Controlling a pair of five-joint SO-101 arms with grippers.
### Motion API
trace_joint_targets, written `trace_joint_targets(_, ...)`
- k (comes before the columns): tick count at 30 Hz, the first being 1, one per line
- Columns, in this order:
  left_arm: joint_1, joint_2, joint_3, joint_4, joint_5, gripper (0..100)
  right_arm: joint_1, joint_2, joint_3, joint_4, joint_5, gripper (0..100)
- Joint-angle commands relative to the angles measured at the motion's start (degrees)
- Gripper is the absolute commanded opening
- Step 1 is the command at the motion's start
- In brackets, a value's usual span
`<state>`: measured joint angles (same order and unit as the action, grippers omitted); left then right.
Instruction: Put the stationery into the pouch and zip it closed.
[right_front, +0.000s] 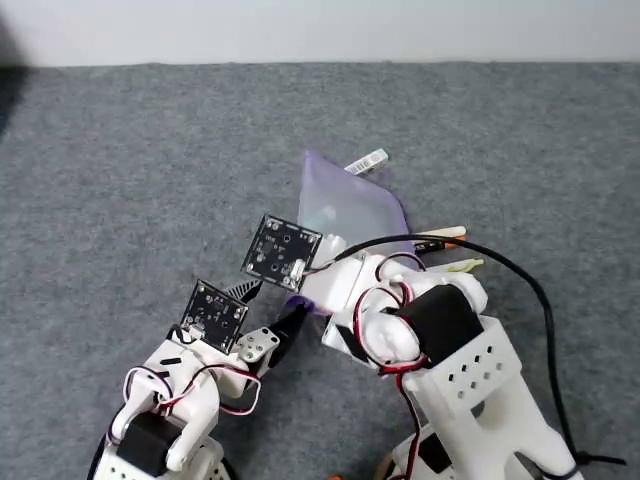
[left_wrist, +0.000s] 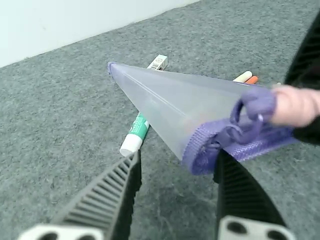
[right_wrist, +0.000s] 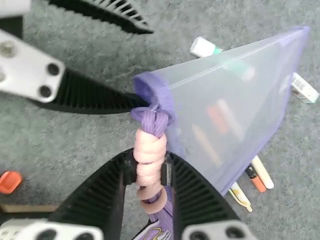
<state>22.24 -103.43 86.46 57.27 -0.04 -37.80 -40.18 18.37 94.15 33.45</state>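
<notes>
Pouch (right_wrist: 240, 100) held by its pink zip pull (right_wrist: 149, 150), clenched in the right pincer (right_wrist: 149, 165).
Left pincer (left_wrist: 175, 200) stood released, either side of the pouch's corner; markers (right_wrist: 257, 177), glue stick (left_wrist: 136, 132) and labelled eraser (left_wrist: 157, 62), print unreadable, lay beyond on the carpet (right_front: 120, 160).

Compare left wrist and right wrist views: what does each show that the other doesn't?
Left wrist adds the pale wall behind the carpet. Right wrist adds a small orange piece on the carpet, and how the right gripper has its jaws shut on the pink zip pull. Shared: that pull, the purple pouch, the green-and-white glue stick partly covered by it, the orange pen, and the left gripper, jaws open either side of the pouch's corner.
</notes>
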Motion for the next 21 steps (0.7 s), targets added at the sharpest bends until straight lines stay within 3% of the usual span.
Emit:
trace_joint_targets(1,-0.7,-0.53,-2.24,-1.14,-0.18,22,-3.21,-1.63,-2.99,2.33,-0.62,0.9)
trace_joint_targets(12,-0.79,-0.53,-2.95,-0.97,-0.44,22,-3.38,-1.71,-3.25,3.38,-2.2,0.9)
trace_joint_targets(21,-0.79,-0.35,-7.78,-0.79,-0.44,15,-0.13,-1.71,-3.34,2.77,-2.46,0.9)
